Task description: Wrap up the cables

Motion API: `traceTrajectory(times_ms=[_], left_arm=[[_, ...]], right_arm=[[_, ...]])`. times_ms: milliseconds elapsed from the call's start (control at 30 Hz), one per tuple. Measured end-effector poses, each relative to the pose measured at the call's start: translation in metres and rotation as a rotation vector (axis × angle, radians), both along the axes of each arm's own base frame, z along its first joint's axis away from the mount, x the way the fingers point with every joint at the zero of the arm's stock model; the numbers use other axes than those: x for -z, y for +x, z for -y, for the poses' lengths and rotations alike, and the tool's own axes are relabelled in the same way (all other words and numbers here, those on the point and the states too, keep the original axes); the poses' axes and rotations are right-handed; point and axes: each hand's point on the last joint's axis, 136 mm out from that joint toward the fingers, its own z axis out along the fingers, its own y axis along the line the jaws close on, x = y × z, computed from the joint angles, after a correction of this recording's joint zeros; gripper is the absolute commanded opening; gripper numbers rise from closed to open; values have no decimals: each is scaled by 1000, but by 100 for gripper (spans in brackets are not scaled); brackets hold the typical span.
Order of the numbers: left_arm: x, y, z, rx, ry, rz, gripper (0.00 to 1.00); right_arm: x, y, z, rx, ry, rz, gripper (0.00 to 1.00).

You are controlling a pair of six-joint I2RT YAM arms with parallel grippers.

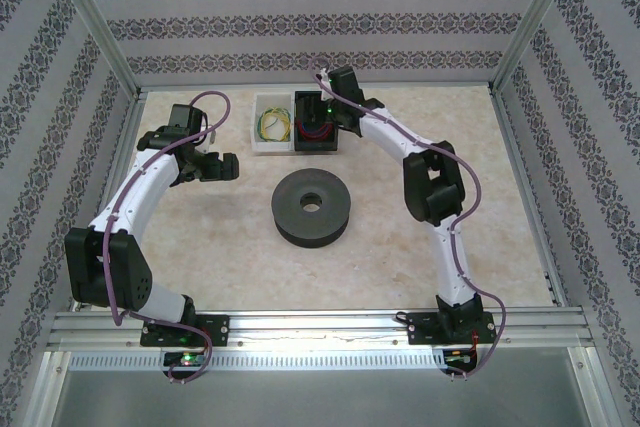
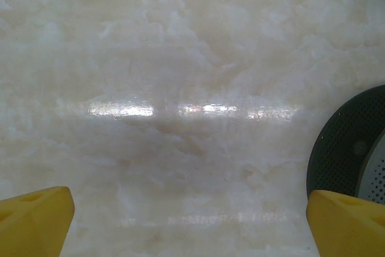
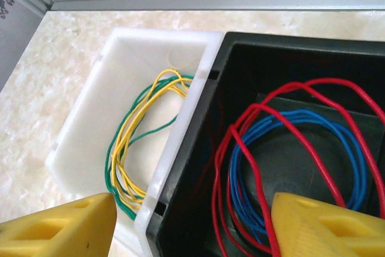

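Reaching for the cables is the step I am in, as I judge it. My right gripper [image 3: 192,203] hangs above the two bins, its yellow fingers [image 3: 331,227] apart and nothing caught between them. The red wire [image 3: 217,176] lies just below and a little ahead of this hand, in loose loops inside the black bin [image 3: 289,43], and it is mixed with a blue coil [image 3: 301,115] that rests inside the same loops. My left finger of this hand is over the near corner of the white bin [image 3: 84,112], where a yellow-green coil [image 3: 129,148] lies; my right finger is over the black bin. So the wall between the two bins is now under the middle of the hand.

My left gripper [image 2: 189,200] is wide apart and holds nothing. Under it is only bare table [image 2: 180,58], and the dark spool [image 2: 349,142] sits just to the right of its right finger.

Nothing of the wrapping is done yet, I think: no wire is on the spool.

The next move asks for care. I should shift the right hand to its right, so that both fingers go down inside the black bin and not on the wall. Then I must take a red strand alone, best where it stands away from the blue one, near the left side of the loops. If I pinch both colours, the blue coil will probably come out together with the red. After the grip, a slow lift is needed, because the thin loops may tangle.
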Motion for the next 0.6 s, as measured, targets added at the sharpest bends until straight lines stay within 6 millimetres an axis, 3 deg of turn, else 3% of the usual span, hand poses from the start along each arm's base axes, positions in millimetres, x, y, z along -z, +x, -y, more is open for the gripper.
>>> traceTrajectory(times_ms=[300, 467, 600], left_arm=[[1, 0, 0, 1, 0, -2, 99], [1, -1, 1, 3, -7, -4, 99], [2, -1, 3, 7, -14, -7, 99]], right_arm=[[15, 1, 0, 23, -15, -36, 63], [12, 6, -2, 28, -9, -35, 60], [14, 11, -4, 36, -8, -37, 50]])
